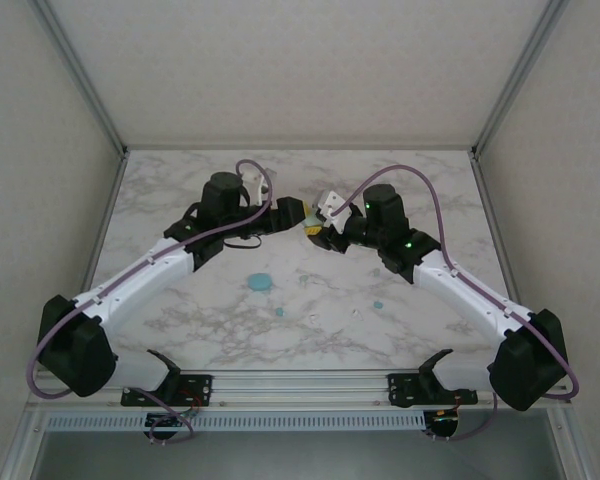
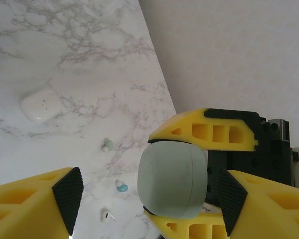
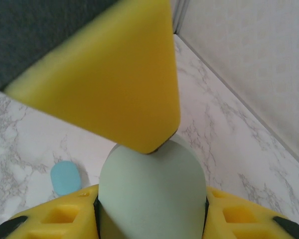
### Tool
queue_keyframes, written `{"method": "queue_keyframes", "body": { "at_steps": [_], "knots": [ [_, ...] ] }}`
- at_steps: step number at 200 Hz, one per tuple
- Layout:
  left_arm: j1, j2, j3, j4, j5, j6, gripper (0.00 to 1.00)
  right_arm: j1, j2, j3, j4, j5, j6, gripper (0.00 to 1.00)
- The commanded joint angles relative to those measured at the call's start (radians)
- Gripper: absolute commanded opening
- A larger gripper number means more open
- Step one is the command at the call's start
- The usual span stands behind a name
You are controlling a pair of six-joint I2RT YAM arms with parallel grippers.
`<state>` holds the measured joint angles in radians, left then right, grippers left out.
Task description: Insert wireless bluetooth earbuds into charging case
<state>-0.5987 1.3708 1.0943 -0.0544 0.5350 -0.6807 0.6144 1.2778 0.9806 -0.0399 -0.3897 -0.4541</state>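
A pale green earbud (image 2: 107, 145), a teal earbud (image 2: 121, 187) and a white earbud (image 2: 107, 215) lie loose and apart from one another on the desk (image 1: 400, 190). All three rest on the surface beneath the raised end effectors, touching neither. From above, the buds sit scattered nearer the arm bases than the end effectors do.

The right end effector (image 3: 152, 219) is clamped on a pale green charging case (image 2: 172, 179), one yellow finger on each side, holding it off the desk. The left end effector (image 2: 149, 201) straddles the same case with its jaws spread wide (a clear gap shows at one black pad, a narrow one at the other).

A teal case (image 1: 260, 283) and a white case (image 2: 40, 103) rest on the desk. The desk is white marble-patterned, enclosed by pale walls (image 1: 310, 60) in a metal frame.
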Motion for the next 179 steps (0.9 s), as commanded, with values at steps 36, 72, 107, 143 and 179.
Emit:
{"method": "queue_keyframes", "body": {
  "at_steps": [36,72,107,143,179],
  "knots": [
    [-0.026,0.043,0.081,-0.052,0.048,0.030,0.68,0.010,-0.018,-0.023,0.055,0.012,0.036,0.36],
    [-0.036,0.060,0.091,-0.080,0.052,0.030,0.62,0.010,-0.022,-0.030,0.072,0.014,0.055,0.36],
    [-0.036,0.058,0.093,-0.090,0.043,0.038,0.45,0.010,-0.025,-0.033,0.072,0.027,0.060,0.37],
    [-0.037,0.062,0.102,-0.084,0.033,0.032,0.33,0.010,-0.024,-0.021,0.039,0.005,0.036,0.39],
    [-0.034,0.050,0.091,-0.062,-0.018,-0.048,0.20,0.008,-0.049,-0.056,0.092,0.033,0.053,0.54]
  ]
}}
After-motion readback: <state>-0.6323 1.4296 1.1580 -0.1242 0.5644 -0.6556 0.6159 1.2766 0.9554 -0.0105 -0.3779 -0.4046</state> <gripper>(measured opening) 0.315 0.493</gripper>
